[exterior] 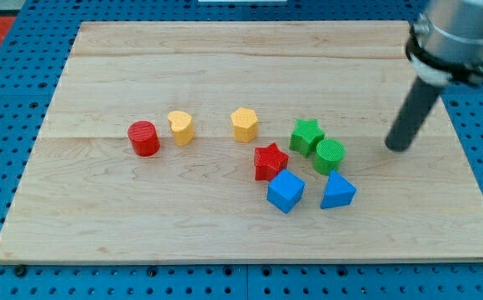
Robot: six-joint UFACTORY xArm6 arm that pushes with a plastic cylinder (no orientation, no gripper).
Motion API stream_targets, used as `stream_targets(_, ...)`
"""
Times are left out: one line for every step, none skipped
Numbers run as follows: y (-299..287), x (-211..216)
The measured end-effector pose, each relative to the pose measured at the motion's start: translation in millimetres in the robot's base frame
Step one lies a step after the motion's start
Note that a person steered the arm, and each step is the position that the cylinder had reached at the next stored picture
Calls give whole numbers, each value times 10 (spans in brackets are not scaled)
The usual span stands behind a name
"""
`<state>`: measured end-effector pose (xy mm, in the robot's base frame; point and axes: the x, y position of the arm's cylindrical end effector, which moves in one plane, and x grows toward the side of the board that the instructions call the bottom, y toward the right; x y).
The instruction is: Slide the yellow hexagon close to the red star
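The yellow hexagon [244, 124] sits near the board's middle, just up and left of the red star [270, 161], with a small gap between them. My tip [398, 147] rests on the board at the view's right, well to the right of both blocks and of the green cylinder [330, 156]. It touches no block.
A green star [306, 135] lies right of the hexagon, next to the green cylinder. A blue cube [286, 191] and a blue triangular block [337, 192] lie below the red star. A yellow heart [181, 127] and a red cylinder [144, 138] lie at the left. The wooden board [100, 225] ends in blue pegboard.
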<state>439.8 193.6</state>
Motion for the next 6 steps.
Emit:
stream_targets(-660, -62)
stream_targets(-1005, -67)
stream_targets(-1263, -366)
stream_targets(-1402, -745)
stream_targets(-1786, -621)
stream_targets(-1588, -428)
